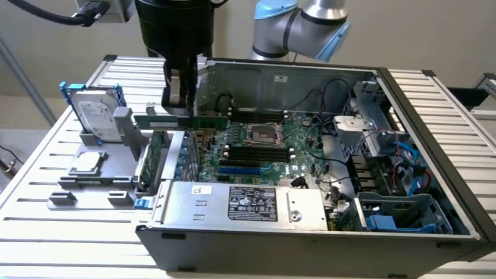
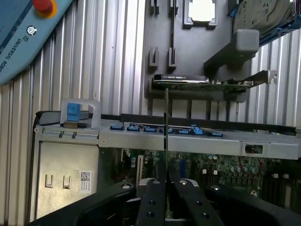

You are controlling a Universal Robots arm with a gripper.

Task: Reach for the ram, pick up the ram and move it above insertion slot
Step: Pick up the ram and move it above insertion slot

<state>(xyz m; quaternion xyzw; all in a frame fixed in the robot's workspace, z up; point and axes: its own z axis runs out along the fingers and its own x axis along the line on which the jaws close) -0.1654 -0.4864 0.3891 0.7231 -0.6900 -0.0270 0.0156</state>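
Note:
The ram (image 1: 203, 122) is a long thin green stick, held level in the air over the open computer case's wall on the exterior view's left. My gripper (image 1: 179, 109) comes down from above and is shut on its middle part. In the wrist view the ram (image 2: 166, 122) shows edge-on as a thin line running out from between the black fingers (image 2: 153, 200), with the gripper (image 2: 167, 188) closed around it. The black memory slots (image 1: 259, 154) lie on the motherboard, lower and toward the exterior view's right of the ram.
A grey holder (image 1: 93, 180) beside the case carries the silver hard drive in its blue frame (image 1: 97, 110), a processor chip (image 1: 87, 163) and the taller green expansion card (image 1: 159, 154). The case holds a power supply (image 1: 240, 200), cables and drive bays (image 1: 387, 174). A teach pendant (image 2: 23, 33) lies nearby.

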